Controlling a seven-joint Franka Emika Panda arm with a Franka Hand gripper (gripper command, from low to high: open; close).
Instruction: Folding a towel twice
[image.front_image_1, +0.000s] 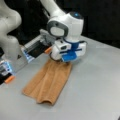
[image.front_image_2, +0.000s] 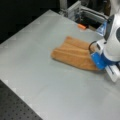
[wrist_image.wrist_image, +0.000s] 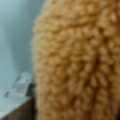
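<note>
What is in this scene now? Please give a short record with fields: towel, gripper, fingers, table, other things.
towel: tan-orange terry towel, lying as a long, rumpled strip on the table in both front views; it fills most of the wrist view
gripper: gripper down at one end of the towel, at or very close to the cloth
fingers: hidden behind the gripper body and cloth; whether they grip cannot be told
table: grey metal table
other things: small orange object near the table's far edge

front views high, wrist view close
</note>
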